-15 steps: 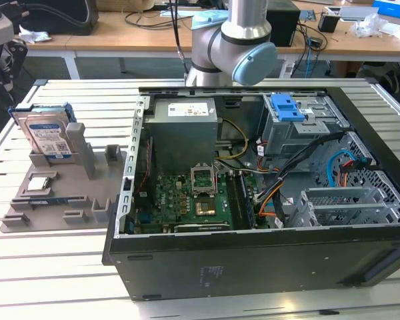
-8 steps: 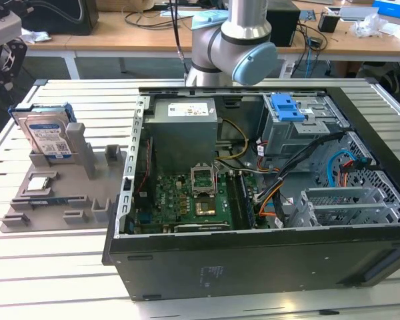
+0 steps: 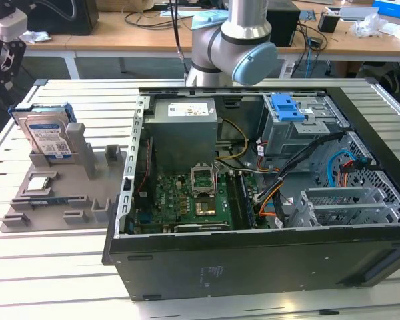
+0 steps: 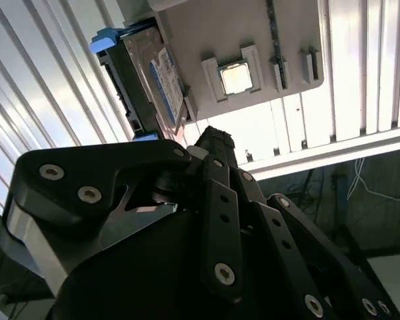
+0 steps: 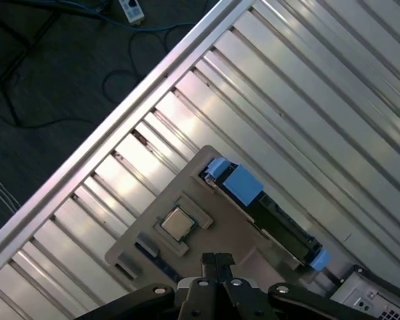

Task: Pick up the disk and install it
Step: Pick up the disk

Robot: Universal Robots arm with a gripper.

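Jaws pressed together with nothing in them, the gripper [image 5: 217,259] hangs high over the grey holder [image 5: 199,165], its tips above the end where the small square chip [image 5: 179,223] sits. The disk [image 5: 267,213] stands on edge in its slot just beside that chip, below and off to one side of the jaws, its long edge running along the holder's side. In the exterior view the disk [image 3: 48,137] is well to the exterior view's left of the open computer case [image 3: 253,267], not yet touched.
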